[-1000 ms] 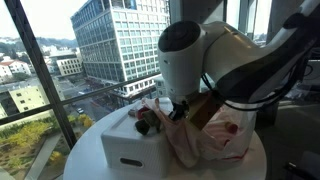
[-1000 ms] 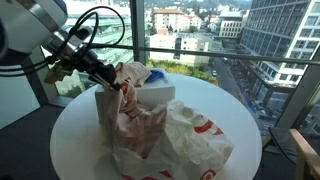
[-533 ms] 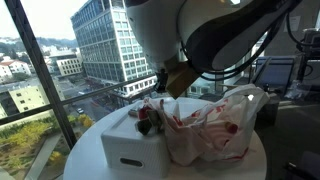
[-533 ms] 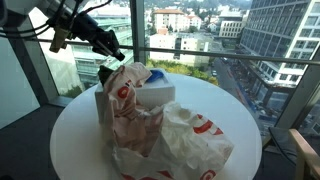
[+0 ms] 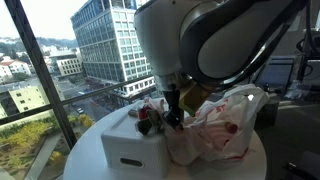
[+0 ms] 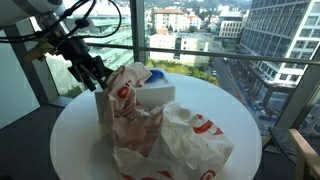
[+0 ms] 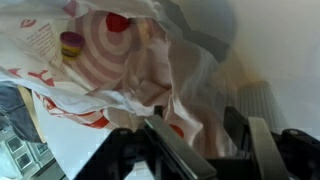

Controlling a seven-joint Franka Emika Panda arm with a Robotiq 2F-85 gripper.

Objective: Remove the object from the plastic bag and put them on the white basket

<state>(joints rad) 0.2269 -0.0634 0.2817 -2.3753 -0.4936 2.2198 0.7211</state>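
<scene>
While the pincer [image 7: 198, 130] stands apart, the white basket [image 5: 125, 150] has a dark lump [image 5: 144, 125] on top beside the plastic bag [image 5: 230, 120].

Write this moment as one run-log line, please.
pincer: open, at top of plastic bag | bag: against white basket | basket: dark lump on it

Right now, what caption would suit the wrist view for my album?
Open gripper poised over the crumpled, red-printed plastic bag.

plastic bag [image 6: 160, 135] against white basket [image 5: 122, 146], blocking that side
</scene>
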